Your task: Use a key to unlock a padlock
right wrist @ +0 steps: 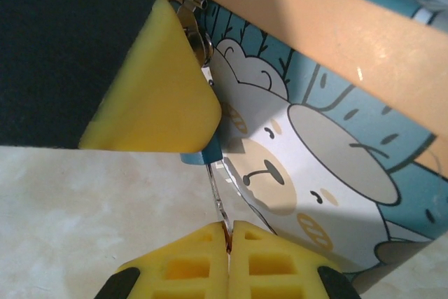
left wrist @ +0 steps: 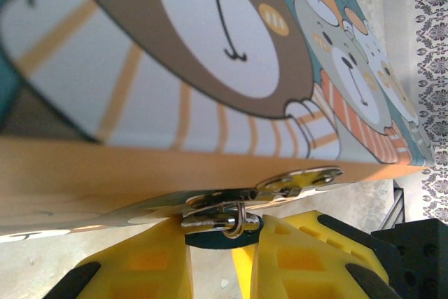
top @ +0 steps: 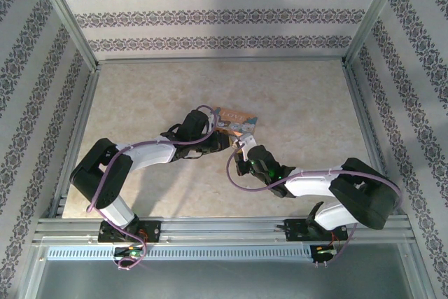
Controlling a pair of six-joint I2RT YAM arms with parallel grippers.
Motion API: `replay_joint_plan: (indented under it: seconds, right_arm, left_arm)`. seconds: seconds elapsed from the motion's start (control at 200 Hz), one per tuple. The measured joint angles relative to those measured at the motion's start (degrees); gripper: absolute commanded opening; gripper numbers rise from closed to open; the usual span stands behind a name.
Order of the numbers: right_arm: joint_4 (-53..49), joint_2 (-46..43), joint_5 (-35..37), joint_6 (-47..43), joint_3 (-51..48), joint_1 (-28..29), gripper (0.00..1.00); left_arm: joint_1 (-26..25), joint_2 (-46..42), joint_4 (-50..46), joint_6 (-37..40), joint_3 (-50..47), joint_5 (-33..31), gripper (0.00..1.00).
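The padlock point(left wrist: 210, 239), tiny with a teal body and a silvery shackle, hangs from the metal hasp point(left wrist: 297, 180) on the front of the bear-printed tin point(left wrist: 210, 40). My left gripper point(left wrist: 222, 243) is shut on the padlock's body, one yellow finger on each side. In the right wrist view the padlock's blue corner point(right wrist: 203, 153) peeks from under the left arm's yellow finger point(right wrist: 154, 96). A thin metal key point(right wrist: 220, 197) runs from it down into my right gripper point(right wrist: 228, 229), which is shut on the key. From above, both grippers point(top: 225, 138) point(top: 242, 146) meet at the tin's near edge.
The tin point(top: 234, 120) lies near the middle of the beige table point(top: 154, 96). Patterned walls and metal frame rails point(top: 66, 22) enclose the table on three sides. Both arms reach inward from the near edge, their purple cables point(top: 147, 146) trailing along them.
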Motion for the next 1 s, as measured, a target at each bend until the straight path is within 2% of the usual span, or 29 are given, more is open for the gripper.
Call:
replay_joint_plan:
  seconds: [0.999]
  right_arm:
    - [8.22, 2.47, -1.86, 0.63, -1.31, -1.88, 0.0]
  left_arm:
    - [0.04, 0.0, 0.22, -1.29, 0.37, -1.31, 0.21]
